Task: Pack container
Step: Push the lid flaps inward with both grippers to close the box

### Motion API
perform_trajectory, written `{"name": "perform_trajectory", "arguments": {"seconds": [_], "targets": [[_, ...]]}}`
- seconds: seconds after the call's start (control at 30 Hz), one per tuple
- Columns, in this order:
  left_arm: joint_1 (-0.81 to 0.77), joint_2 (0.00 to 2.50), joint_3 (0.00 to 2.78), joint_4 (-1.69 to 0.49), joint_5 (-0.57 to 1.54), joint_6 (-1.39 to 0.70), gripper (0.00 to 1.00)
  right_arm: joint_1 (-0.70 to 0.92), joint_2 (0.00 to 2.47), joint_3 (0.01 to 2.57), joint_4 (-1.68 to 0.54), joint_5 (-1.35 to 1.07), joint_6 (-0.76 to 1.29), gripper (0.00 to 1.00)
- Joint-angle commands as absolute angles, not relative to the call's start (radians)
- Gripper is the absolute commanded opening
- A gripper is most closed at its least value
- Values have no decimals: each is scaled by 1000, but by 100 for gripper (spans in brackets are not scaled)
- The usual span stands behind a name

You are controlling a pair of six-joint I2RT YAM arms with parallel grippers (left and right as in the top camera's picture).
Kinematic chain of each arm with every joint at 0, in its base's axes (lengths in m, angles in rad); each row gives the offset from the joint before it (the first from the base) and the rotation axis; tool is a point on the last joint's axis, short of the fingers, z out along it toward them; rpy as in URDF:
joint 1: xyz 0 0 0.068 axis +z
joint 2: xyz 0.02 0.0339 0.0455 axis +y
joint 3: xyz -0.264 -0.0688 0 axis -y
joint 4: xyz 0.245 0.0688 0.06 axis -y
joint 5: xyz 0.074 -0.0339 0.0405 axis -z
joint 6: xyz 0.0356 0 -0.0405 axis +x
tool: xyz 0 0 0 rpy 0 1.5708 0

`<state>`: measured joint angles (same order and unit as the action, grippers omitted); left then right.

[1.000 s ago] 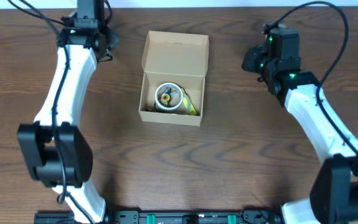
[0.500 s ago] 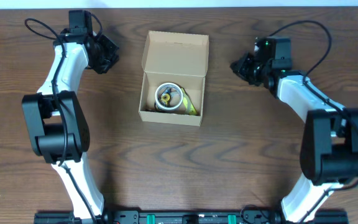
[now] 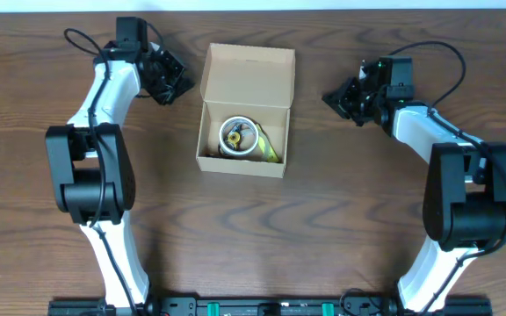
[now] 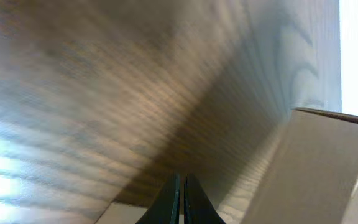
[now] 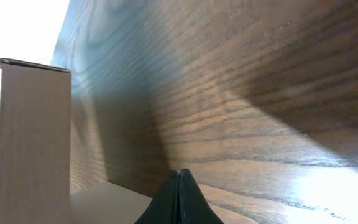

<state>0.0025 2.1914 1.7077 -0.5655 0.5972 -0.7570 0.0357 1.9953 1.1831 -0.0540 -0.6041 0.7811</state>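
The container is a small brown cardboard box in the middle of the table, its flap lid standing open at the far side. Inside lie a white tape roll and a yellow item. My left gripper is shut and empty, just left of the lid. My right gripper is shut and empty, a little right of the box. The lid shows in the left wrist view and in the right wrist view. The black fingertips show closed in the left wrist view and the right wrist view.
The brown wooden table runs to a white edge at the far side. Both white arms reach in from the front along the left and right sides. A black rail with green clips lies at the front edge.
Both arms swung inward toward the box. The left gripper moved right to the lid's left edge. The right gripper moved left toward the box. The box did not move.
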Motion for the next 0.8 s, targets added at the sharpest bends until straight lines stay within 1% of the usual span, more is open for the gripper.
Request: {"name": "perform_trajectory", "arguments": {"seconds": [0.0, 0.13, 0.3, 0.37, 0.6, 0.77], "targets": [[-13, 2204, 1723, -537, 603, -757, 6, 34, 2011, 1197, -12, -614, 795, 1], [-16, 2204, 1723, -533, 603, -759, 6, 44, 2053, 1197, 87, -641, 856, 1], [-16, 2206, 1723, -534, 600, -755, 6, 93, 2134, 1197, 249, -660, 955, 1], [-17, 2223, 1723, -526, 608, -756, 6, 113, 2146, 1197, 303, -649, 958, 1], [-20, 2312, 1723, -490, 715, -770, 5, 137, 2146, 1197, 324, -625, 973, 1], [-20, 2317, 1724, -447, 764, -781, 6, 159, 2146, 1197, 360, -603, 982, 1]]}}
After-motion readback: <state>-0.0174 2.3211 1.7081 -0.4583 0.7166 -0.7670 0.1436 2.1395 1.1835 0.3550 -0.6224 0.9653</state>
